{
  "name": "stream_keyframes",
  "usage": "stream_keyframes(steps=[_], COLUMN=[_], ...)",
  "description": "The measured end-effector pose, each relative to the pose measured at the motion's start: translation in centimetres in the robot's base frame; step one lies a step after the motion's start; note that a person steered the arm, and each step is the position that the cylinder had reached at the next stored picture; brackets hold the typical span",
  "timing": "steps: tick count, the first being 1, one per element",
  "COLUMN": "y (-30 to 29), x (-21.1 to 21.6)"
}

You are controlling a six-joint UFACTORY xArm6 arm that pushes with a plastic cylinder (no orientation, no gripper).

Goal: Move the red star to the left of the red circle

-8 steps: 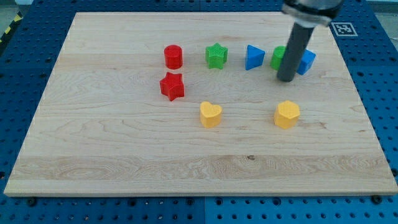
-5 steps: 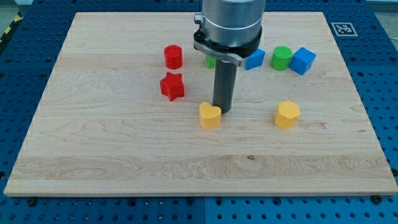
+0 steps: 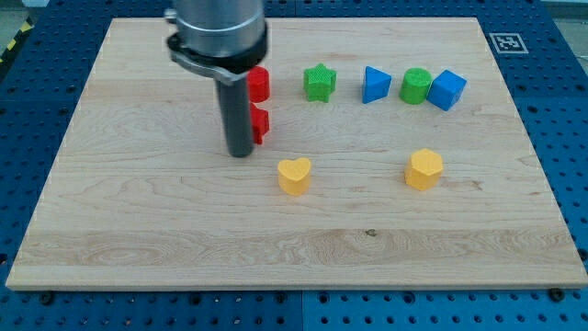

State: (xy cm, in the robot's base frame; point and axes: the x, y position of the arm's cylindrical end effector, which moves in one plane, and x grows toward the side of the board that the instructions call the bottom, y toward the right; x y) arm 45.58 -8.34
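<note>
My tip [image 3: 241,153] rests on the wooden board [image 3: 138,211], just left of and below the red star [image 3: 260,125], which the rod mostly hides. The red circle [image 3: 260,84] sits directly above the star, its left part hidden behind the arm's body. Whether the tip touches the star cannot be told. The yellow heart [image 3: 295,175] lies a little to the right of and below the tip.
Along the top stand a green star [image 3: 319,82], a blue triangle [image 3: 375,85], a green circle [image 3: 416,86] and a blue cube [image 3: 446,89]. A yellow hexagon [image 3: 424,169] sits at the right middle.
My tip swept from the right side leftward, past the yellow heart, to the left of the red star. The heart has shifted left and slightly down.
</note>
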Motion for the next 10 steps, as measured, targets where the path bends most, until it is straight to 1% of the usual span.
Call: stream_keyframes(steps=[1, 2, 4, 5, 6, 8, 9, 10], y=[-2.2, -2.8, -2.9, -2.5, 0.1, 6.3, 6.3, 6.3], x=[-0.9, -0.9, -0.7, 0.8, 3.1, 3.3, 1.8, -1.5])
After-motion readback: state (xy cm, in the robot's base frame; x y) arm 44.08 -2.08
